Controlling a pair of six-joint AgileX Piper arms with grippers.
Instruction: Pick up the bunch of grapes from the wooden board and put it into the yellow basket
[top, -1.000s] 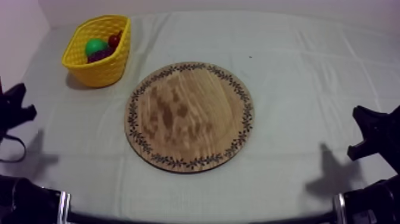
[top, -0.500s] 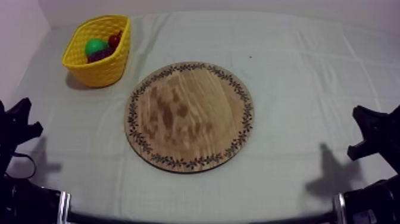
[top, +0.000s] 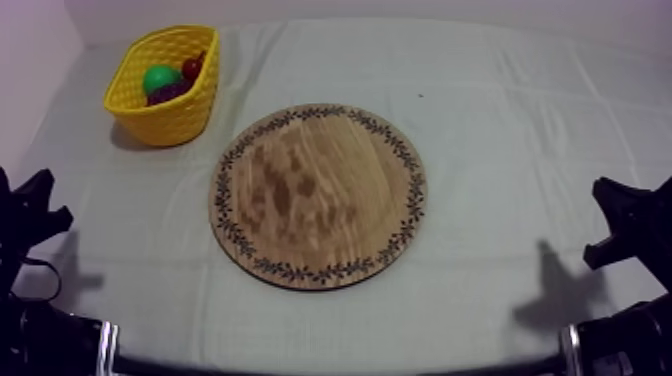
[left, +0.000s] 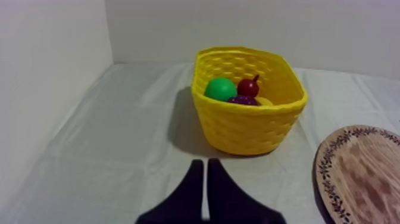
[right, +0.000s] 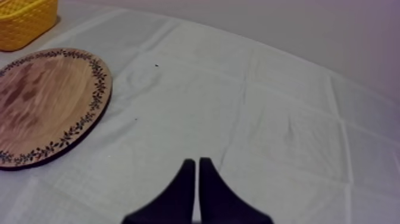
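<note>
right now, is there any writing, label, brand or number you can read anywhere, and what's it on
None: no words, labels, brands or numbers can be read.
The wooden board carries only a leaf pattern round its rim, no letters.
The yellow basket shows only its weave, and the cloth is plain.

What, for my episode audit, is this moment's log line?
bunch of grapes: in yellow basket | left gripper: shut, facing basket | right gripper: shut, beside wooden board
</note>
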